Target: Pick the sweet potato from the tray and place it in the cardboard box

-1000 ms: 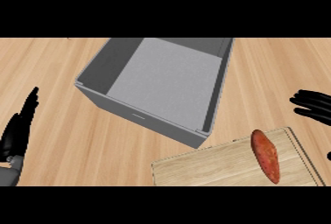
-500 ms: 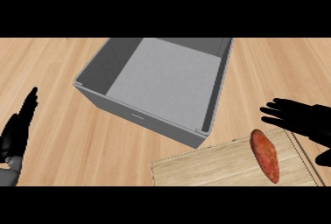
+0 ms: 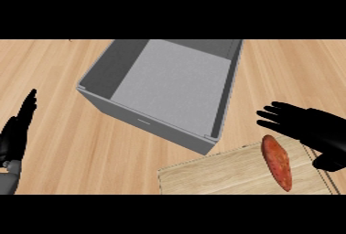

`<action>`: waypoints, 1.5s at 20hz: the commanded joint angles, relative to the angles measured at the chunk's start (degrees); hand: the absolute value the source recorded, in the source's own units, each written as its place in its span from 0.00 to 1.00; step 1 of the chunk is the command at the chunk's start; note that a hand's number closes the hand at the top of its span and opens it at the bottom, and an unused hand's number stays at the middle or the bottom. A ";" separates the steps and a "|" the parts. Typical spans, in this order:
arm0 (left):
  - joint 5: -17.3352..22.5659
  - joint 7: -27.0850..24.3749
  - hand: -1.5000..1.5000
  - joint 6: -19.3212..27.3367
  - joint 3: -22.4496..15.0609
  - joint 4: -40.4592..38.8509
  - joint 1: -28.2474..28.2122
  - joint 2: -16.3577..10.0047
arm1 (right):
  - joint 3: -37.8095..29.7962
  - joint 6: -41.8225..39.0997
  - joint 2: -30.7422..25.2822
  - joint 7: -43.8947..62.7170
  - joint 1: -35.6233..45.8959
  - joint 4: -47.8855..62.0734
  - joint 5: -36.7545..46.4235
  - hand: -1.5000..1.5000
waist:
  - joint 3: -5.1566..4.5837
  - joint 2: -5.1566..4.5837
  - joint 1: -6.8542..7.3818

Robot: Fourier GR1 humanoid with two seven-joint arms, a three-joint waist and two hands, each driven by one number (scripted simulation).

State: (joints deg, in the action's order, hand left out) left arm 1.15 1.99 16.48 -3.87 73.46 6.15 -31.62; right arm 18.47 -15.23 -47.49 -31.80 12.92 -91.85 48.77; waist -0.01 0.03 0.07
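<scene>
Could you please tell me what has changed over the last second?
The right hand has moved in from the view's right edge, fingers open, to beside the sweet potato, holding nothing. The sweet potato on the tray, the box and the resting left hand have stayed put.

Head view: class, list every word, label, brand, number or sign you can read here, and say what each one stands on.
No readable text anywhere in this view.
Grey box: a small pale mark on its near outer wall, too small to read as letters or a sign.
Wooden tray: plain wood grain, no label.
Sweet potato: no sticker or mark.
Wooden counter: no writing.
</scene>
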 commanded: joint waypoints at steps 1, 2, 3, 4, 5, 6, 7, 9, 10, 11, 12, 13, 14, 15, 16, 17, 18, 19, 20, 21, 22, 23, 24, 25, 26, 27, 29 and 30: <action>-2.19 1.70 0.50 -0.64 1.32 3.43 -2.40 1.29 | -1.60 -1.32 3.80 -0.04 -1.11 0.20 4.02 0.00 | 0.02 0.03 0.09; -2.91 3.21 0.50 -0.73 1.14 3.25 -0.15 1.85 | -2.31 -1.76 2.35 -1.30 -3.09 -1.12 4.20 0.00 | 0.02 0.03 -0.12; -2.52 -2.29 0.50 -2.16 2.36 -2.11 0.32 2.67 | -0.78 -0.86 4.61 -0.90 -3.17 -1.26 5.99 0.00 | 0.00 -0.02 -0.15; -3.10 2.19 0.50 -1.61 2.41 1.93 -0.25 2.26 | -1.71 -5.05 6.27 -0.18 0.23 -1.27 4.44 0.00 | 0.01 0.00 0.08; -4.75 0.73 0.50 -0.17 1.74 0.01 1.12 4.07 | -3.51 -5.12 4.19 -3.71 -0.73 -1.97 3.25 0.00 | 0.01 -0.01 -0.12; -3.11 1.44 0.50 -2.76 3.47 0.92 -0.77 1.74 | -2.88 0.96 4.52 -6.64 -4.77 0.70 5.36 0.00 | 0.03 0.00 -0.08; -4.84 -2.09 0.50 -0.62 2.64 -1.32 -1.16 4.55 | -2.88 -6.19 5.64 -5.08 1.05 0.43 4.20 0.00 | 0.00 -0.04 0.11; -4.62 1.16 0.50 -1.97 3.74 2.91 -2.25 3.69 | -4.97 -5.18 3.62 -7.04 -5.34 -5.58 4.33 0.00 | 0.01 0.07 -0.15; -5.28 0.74 0.50 -1.26 2.65 4.24 -4.18 4.43 | -2.28 -7.21 6.15 -2.91 -6.57 -8.98 4.85 0.00 | 0.01 0.11 -0.13; -5.22 -0.21 0.50 -3.57 4.83 -1.95 1.88 3.67 | -3.75 -3.17 6.10 -8.76 -5.11 -2.04 6.58 0.00 | 0.01 -0.04 -0.19; -6.26 -1.11 0.50 -1.45 3.07 1.87 -3.73 5.48 | -3.69 -3.82 5.77 -6.23 -10.12 -9.46 5.70 0.00 | 0.01 0.09 -0.32; -5.98 -0.71 0.50 -2.62 4.29 0.26 -1.97 4.94 | -3.36 -4.10 5.14 -6.89 -10.93 -11.16 7.31 0.00 | 0.01 0.07 -0.38; -6.51 3.26 0.50 -2.17 4.04 3.65 -1.41 4.89 | -4.47 -7.71 4.77 -5.78 -11.05 -14.73 5.83 0.00 | 0.01 0.11 -0.37; -5.97 1.28 0.50 -4.32 5.82 2.71 -2.29 4.41 | -6.80 -7.52 5.43 -9.37 -7.70 -9.00 6.27 0.00 | 0.01 0.02 -0.06; -5.84 0.62 0.50 -5.25 6.61 0.35 -0.12 3.66 | -7.79 -9.27 3.61 -8.79 -10.65 -13.57 5.45 0.00 | 0.00 0.04 -0.36; -6.70 2.57 0.50 -3.52 4.93 3.44 -1.98 5.67 | -3.90 -13.03 7.78 -1.26 -9.08 -17.10 7.85 0.00 | 0.00 0.07 -0.16; -7.97 4.26 0.50 -2.70 4.84 4.22 -0.17 6.08 | -4.60 -9.34 6.46 -4.14 -12.35 -15.73 10.04 0.00 | 0.02 0.06 -0.30; -6.07 2.31 0.50 -6.13 6.35 1.60 0.69 4.67 | -2.80 -8.01 8.71 -2.34 -11.11 -13.33 12.88 0.00 | 0.01 0.00 -0.19; -6.52 3.37 0.50 -4.98 6.10 4.77 -2.15 5.21 | -3.10 -8.01 7.71 -2.44 -10.84 -12.73 14.34 0.00 | 0.02 0.04 0.00; -5.76 -0.89 0.50 -6.47 7.94 -0.89 -0.08 3.99 | -1.61 -3.79 9.37 -2.97 -9.58 -7.40 17.13 0.00 | 0.01 -0.09 0.04; -6.91 1.71 0.50 -6.11 7.48 1.93 -0.06 4.37 | -3.78 -7.42 9.05 -1.74 -9.40 -10.15 16.19 0.00 | 0.01 -0.01 -0.05; -7.14 -0.40 0.50 -5.18 7.04 1.57 -2.17 6.02 | -1.55 -7.62 10.30 1.32 -14.08 -13.82 17.78 0.00 | 0.00 0.04 -0.24; -8.53 2.80 0.50 -4.73 6.19 2.84 -0.03 6.62 | -3.18 -7.67 11.03 -0.64 -8.23 -7.73 18.15 0.00 | 0.02 -0.03 0.05; -7.24 7.77 0.50 -6.76 6.60 9.68 -2.93 5.09 | -4.75 -11.63 9.75 0.23 -11.42 -14.10 16.08 0.00 | 0.03 0.10 0.01; -7.96 0.52 0.50 -5.94 8.12 -1.99 1.87 6.92 | -2.77 -6.81 12.69 -0.82 -8.88 -6.62 19.45 0.00 | 0.01 -0.09 -0.11; -9.22 -1.77 0.50 -4.73 7.81 -2.37 0.61 7.35 | -3.77 -4.21 12.62 -2.19 -8.10 -2.67 19.92 0.00 | 0.01 -0.11 0.00; -8.85 -1.65 0.50 -6.72 9.24 -2.20 1.36 5.60 | 0.47 -4.30 17.74 3.29 -10.07 -6.09 23.41 0.00 | 0.01 -0.06 -0.09; -7.78 -0.18 0.50 -8.81 9.78 2.00 -2.05 5.04 | -3.59 -2.75 16.34 -0.81 -8.34 -2.80 21.43 1.00 | 0.03 -0.02 0.14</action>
State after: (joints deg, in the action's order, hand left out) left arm -6.82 2.68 9.94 4.30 74.53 5.80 -25.89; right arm 16.03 -21.14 -33.70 -31.68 3.56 -98.82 68.39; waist -0.01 0.00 0.06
